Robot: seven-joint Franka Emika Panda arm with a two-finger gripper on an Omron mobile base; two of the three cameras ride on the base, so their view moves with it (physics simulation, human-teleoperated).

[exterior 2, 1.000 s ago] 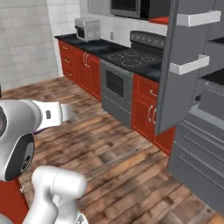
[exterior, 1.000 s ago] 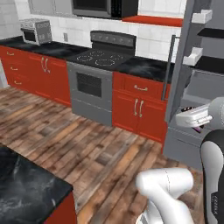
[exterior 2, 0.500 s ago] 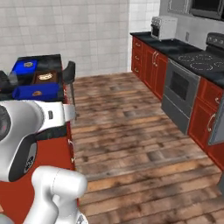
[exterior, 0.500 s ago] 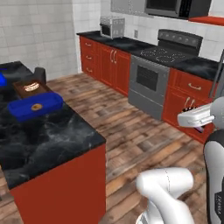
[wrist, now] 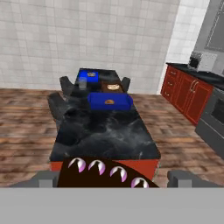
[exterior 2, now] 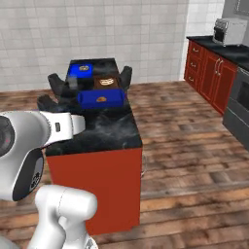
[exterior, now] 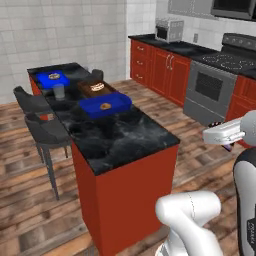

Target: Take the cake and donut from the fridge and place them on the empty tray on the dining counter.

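When set against the prior frame: whole picture shifted with the base, a camera move; dining counter [exterior: 125,140] now central, range [exterior: 212,85] off to the right.
Pincer: gripper [wrist: 114,178] spread wide, clamped on the cake [wrist: 87,175] — dark, four pale dollops.
Donut [exterior: 105,106]: one, lying in the near tray [exterior: 117,109] on the counter top.
Blue trays: two — far tray [exterior: 44,79] carrying one small item.
Brown board [exterior: 86,86]: one, between the trays.
Stools [exterior: 45,132]: three.
Glass [exterior: 59,91]: one.
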